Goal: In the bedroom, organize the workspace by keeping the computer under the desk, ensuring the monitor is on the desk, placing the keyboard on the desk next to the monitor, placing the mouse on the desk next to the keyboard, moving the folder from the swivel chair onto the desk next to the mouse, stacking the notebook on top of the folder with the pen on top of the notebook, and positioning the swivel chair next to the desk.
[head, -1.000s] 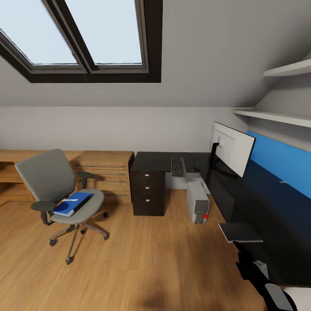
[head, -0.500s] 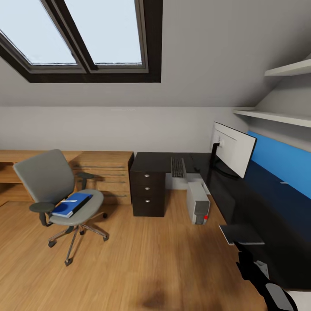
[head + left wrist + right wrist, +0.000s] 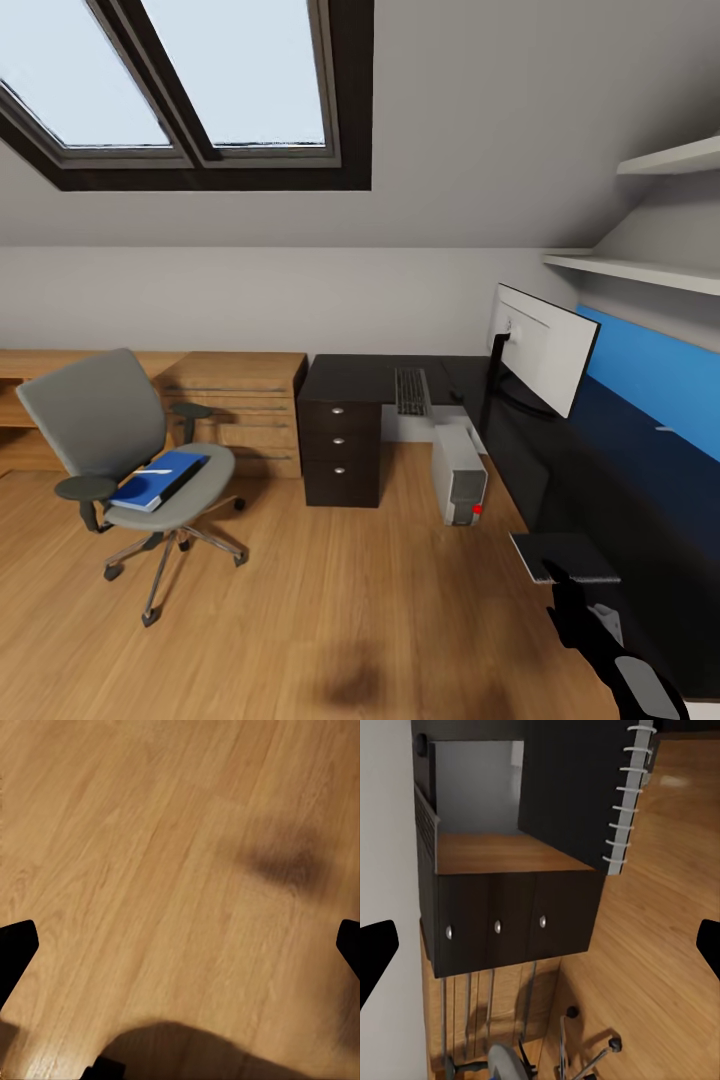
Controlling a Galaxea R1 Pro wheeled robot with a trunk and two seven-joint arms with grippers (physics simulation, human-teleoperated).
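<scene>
Head view, left to right. Since one second ago my whole view has moved slightly forward, so the chair sits further left in frame and the monitor and notebook further right; nothing itself has moved. Swivel chair (image 3: 120, 445) on the floor at far left, its seat holding the blue folder (image 3: 158, 478) with a white pen (image 3: 153, 470) on top. Oak chest (image 3: 245, 410). Desk (image 3: 400, 378) with its three-drawer unit (image 3: 340, 440), carrying the keyboard (image 3: 411, 390) and monitor (image 3: 540, 348). Computer (image 3: 458, 472) on the floor under the desk. Spiral notebook (image 3: 565, 556) on the near desk edge. My right gripper (image 3: 585, 625) lies just nearer than the notebook. My left gripper's fingertips (image 3: 15, 949) are spread wide over bare floor; my right gripper's fingertips (image 3: 375, 945) are likewise apart, empty.
</scene>
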